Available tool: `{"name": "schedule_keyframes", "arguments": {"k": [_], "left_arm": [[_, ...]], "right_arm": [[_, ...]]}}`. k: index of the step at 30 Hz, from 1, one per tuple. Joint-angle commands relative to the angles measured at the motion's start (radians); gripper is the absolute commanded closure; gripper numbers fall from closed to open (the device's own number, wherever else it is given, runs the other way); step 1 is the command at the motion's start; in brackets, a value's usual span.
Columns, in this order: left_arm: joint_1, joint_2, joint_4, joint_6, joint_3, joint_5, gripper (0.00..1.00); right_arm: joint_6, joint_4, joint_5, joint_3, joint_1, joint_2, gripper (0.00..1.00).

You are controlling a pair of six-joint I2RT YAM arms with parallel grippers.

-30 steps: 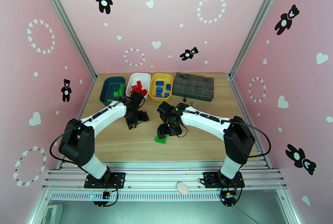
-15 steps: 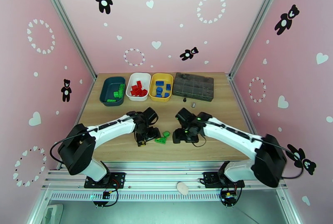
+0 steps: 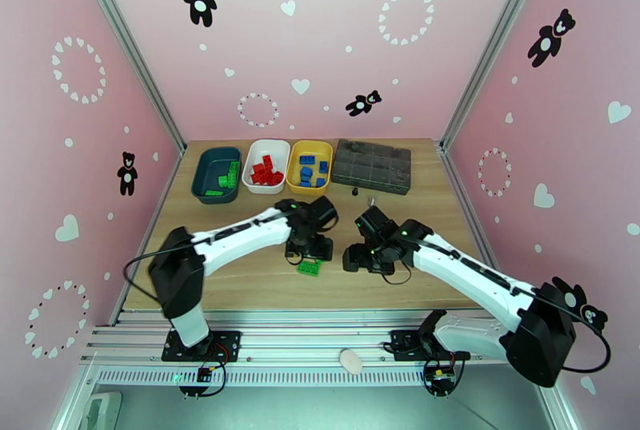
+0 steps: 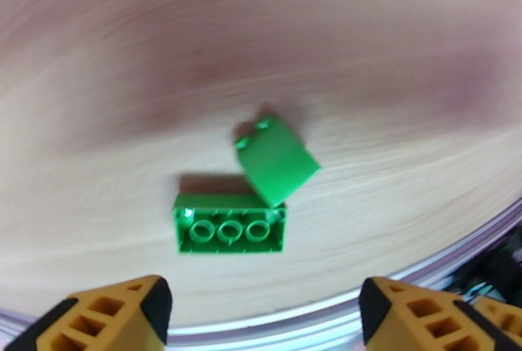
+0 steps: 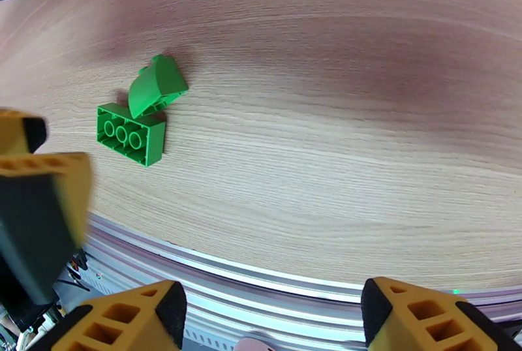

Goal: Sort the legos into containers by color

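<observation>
Teal tray [image 3: 208, 166] holds green legos [image 3: 229, 177], white tray [image 3: 260, 149] red, yellow tray [image 3: 312, 147] blue; left fingers [image 4: 124, 316] and right fingers [image 5: 417, 313] apart

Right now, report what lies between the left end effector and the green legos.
Just bare table between left end effector and green legos, per left wrist view.

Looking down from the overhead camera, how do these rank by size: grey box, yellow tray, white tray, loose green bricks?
1. grey box
2. yellow tray and white tray, which look alike
3. loose green bricks
</observation>
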Motion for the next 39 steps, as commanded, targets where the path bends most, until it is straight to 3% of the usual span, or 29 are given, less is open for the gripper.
{"name": "schedule_keyframes", "arguments": {"k": [1,10,15,21,30,39], "left_arm": [[-0.009,0.088,-0.048,0.156,0.053,-0.059,0.25],[-0.009,0.243,-0.099,0.249,0.201,-0.121,0.28],[-0.009,0.301,-0.112,0.271,0.240,-0.096,0.37],[-0.009,0.321,-0.112,0.276,0.237,-0.079,0.39],[-0.002,0.320,-0.102,0.271,0.213,-0.097,0.55],[0.089,0.240,-0.085,0.262,0.254,-0.071,0.63]], "right_arm": [[0.019,-0.042,-0.012,-0.037,-0.012,-0.054,0.25],[0.034,-0.055,-0.031,-0.097,-0.028,-0.143,0.25],[0.031,-0.072,-0.032,-0.100,-0.041,-0.171,0.26],[0.027,-0.078,-0.038,-0.107,-0.067,-0.197,0.26],[0.034,-0.047,-0.056,-0.112,-0.074,-0.172,0.26],[0.023,0.007,-0.066,-0.046,-0.075,-0.051,0.27]]}}
